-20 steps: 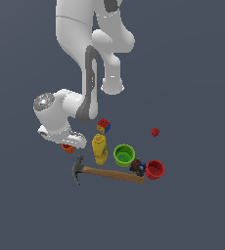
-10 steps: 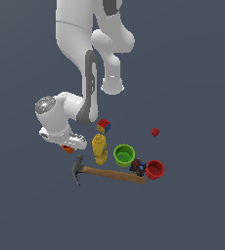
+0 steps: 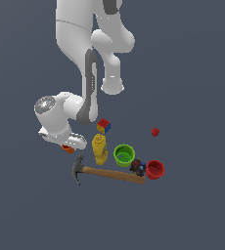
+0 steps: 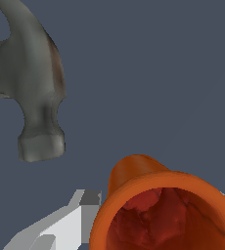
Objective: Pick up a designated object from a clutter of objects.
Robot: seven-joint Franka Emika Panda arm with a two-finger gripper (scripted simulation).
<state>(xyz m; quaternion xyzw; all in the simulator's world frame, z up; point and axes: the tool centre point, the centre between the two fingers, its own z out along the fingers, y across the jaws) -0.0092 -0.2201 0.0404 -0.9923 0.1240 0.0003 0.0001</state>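
End effector (image 3: 68,146) closed around orange cup (image 3: 67,148) at center-left of exterior view, just up-left of hammer (image 3: 107,172) head; a finger (image 4: 60,227) touches the cup's side.

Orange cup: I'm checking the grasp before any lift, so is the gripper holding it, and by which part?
It cannot be told. The orange cup sits at the gripper, one finger beside its wall; contact isn't visible.

Matt orange cup (image 4: 158,205), dull grey metal hammer (image 4: 33,88), wooden handle.
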